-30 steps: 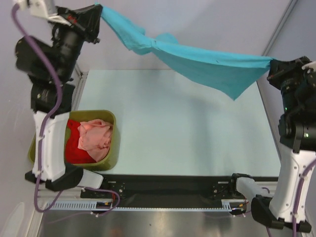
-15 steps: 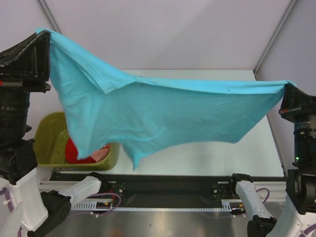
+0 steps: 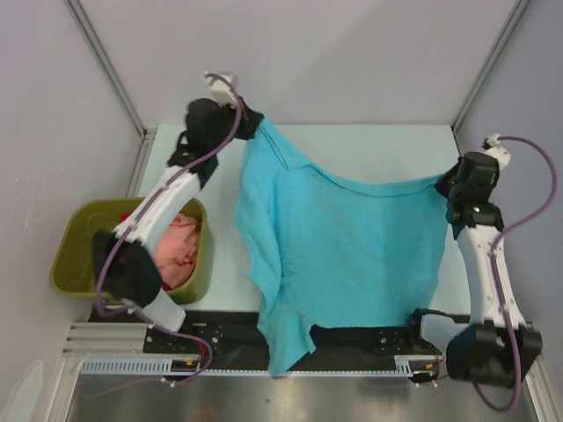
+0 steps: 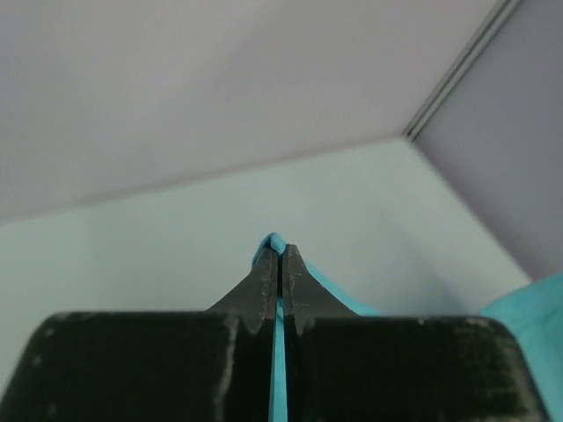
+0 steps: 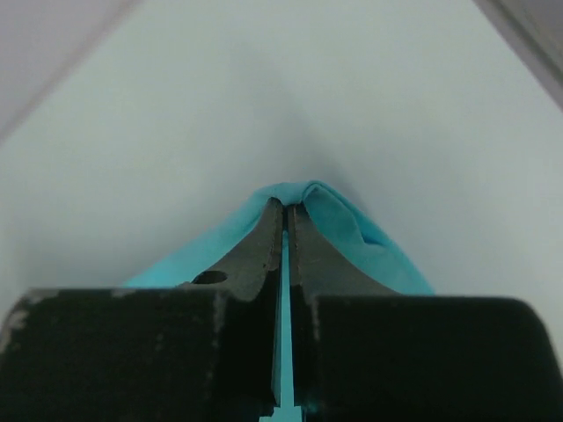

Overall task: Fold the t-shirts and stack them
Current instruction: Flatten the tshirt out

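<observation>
The turquoise-blue t-shirt [image 3: 343, 251] hangs spread over the pale table, its lower end hanging past the near edge. My left gripper [image 3: 255, 125] is shut on its far left corner; the cloth shows pinched between the jaws in the left wrist view [image 4: 280, 251]. My right gripper [image 3: 444, 186] is shut on its right corner, cloth also pinched in the right wrist view [image 5: 288, 204]. The salmon-pink t-shirt [image 3: 180, 248] and a sliver of the red t-shirt [image 3: 125, 218] lie crumpled in the olive-green tub [image 3: 79, 242].
The tub stands at the table's left edge, under the left arm. Metal frame posts [image 3: 106, 66] rise at the back corners. A black strip [image 3: 369, 338] runs along the near edge between the arm bases.
Both grippers have swung down and away from the camera with the turquoise shirt, from held high and stretched to lower but still well above the table. The shirt still hangs in the air over the table.
</observation>
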{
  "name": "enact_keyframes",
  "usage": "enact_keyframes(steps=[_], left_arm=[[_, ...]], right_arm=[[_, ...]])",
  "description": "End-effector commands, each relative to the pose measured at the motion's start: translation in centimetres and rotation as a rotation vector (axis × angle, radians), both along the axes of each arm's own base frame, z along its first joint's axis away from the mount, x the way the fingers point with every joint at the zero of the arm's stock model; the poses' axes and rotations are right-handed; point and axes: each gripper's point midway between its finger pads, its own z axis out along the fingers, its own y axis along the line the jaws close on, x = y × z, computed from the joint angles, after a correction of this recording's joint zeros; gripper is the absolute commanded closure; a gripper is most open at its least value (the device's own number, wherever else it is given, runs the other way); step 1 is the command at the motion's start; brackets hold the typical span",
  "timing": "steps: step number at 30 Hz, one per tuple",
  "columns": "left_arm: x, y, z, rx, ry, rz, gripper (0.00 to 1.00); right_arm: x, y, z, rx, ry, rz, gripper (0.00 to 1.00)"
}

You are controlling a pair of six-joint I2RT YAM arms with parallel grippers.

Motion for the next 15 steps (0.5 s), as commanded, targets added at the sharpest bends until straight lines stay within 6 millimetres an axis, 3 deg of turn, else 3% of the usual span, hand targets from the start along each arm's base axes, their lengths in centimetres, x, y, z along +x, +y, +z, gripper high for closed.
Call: enact_keyframes(steps=[1,2,3,4,5,6,7,8,9,10,11,14,15], left_arm=[[4.7,-1.8,-7.3,0.049,0.071,-0.014,1.00],[6.1,-2.0,-8.9,0.060,0.096,-0.013,1.00],[8.6,-2.7,-14.4,0.089,0.193,-0.015,1.00],[10.3,-3.3,-13.1,0.076,0.165,-0.033,1.00],[11.7,-3.2,-15.3,0.087,0.216,-0.027,1.00],[13.3,-3.6,-19.0,0.103,0.278,-0.032,1.00],[14.2,-4.0,-19.9,0.105,0.291,-0.045,1.00],[15.6,-4.4,-17.4,0.099,0.248,-0.045,1.00],[16.6,-4.7,-20.1,0.116,0.296,-0.049,1.00],[17.2,-4.9,-19.9,0.117,0.294,-0.049,1.00],[17.9,-5.2,-17.7,0.110,0.260,-0.055,1.00],[19.3,-5.4,-18.4,0.107,0.265,-0.044,1.00],[19.4,-5.4,-18.6,0.105,0.269,-0.041,1.00]], right_arm=[[4.8,-2.7,-3.8,-0.034,-0.005,-0.057,1.00],[6.0,-3.2,-4.5,-0.033,-0.002,-0.061,1.00],[7.1,-3.9,-5.0,-0.035,0.004,-0.066,1.00],[8.8,-4.4,-8.2,-0.022,0.075,-0.064,1.00],[10.0,-4.9,-8.7,-0.025,0.073,-0.062,1.00],[11.5,-5.4,-8.4,-0.027,0.071,-0.053,1.00],[12.3,-6.2,-9.1,-0.039,0.092,-0.053,1.00],[13.1,-6.8,-11.5,-0.037,0.148,-0.054,1.00],[14.2,-7.4,-10.4,-0.045,0.127,-0.054,1.00],[14.5,-8.1,-10.8,-0.050,0.141,-0.061,1.00],[15.0,-8.5,-12.0,-0.046,0.170,-0.062,1.00],[16.2,-9.7,-12.2,-0.043,0.167,-0.074,1.00],[16.6,-9.7,-13.5,-0.030,0.190,-0.060,1.00]])
